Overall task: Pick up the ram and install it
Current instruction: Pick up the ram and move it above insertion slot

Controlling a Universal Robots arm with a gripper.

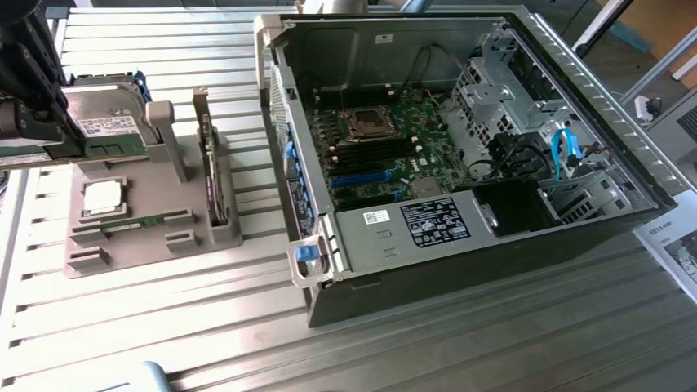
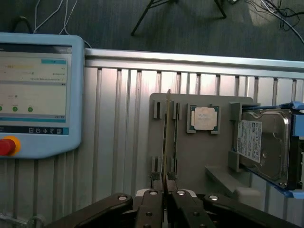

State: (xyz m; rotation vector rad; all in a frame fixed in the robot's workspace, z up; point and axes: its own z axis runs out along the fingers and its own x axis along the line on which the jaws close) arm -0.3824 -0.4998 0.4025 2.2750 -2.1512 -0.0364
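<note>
While the dark arm (image 1: 24,73) hung at the far edge of the exterior view's left, high over the slatted metal table (image 1: 163,327), the gripper (image 2: 166,192) showed up in the wrist view with its two black fingers (image 2: 151,209) drawn narrow, just a slim gap between them and something thin gripped there. Look along that gap and there it was: the ram (image 2: 167,137), seen edge-on, its thin line running straight in between the fingertips that held it. The exterior view was plainer: the ram (image 1: 136,222) was held up over the grey fixture (image 1: 153,200), and another narrow green stick sat between small slotted blocks, with no finger on it. Just beside the arm lay the hard drive (image 1: 104,122), propped on the fixture's far end, label up. Next came the square silver processor chip (image 1: 104,196), seated in its pocket between the drive and that other stick. Moving on toward the exterior view's right, a larger card (image 1: 207,163) stood upright on the fixture's edge, metal bracket at one end. Then a strip of bare table, and the open computer case (image 1: 599,106) on its side, well apart from the ram, with the green motherboard (image 1: 381,147) exposed inside. Over in the wrist view a pale blue control tablet (image 2: 38,95) with a red button rested on the table, beside the fixture and apart from it.
</note>
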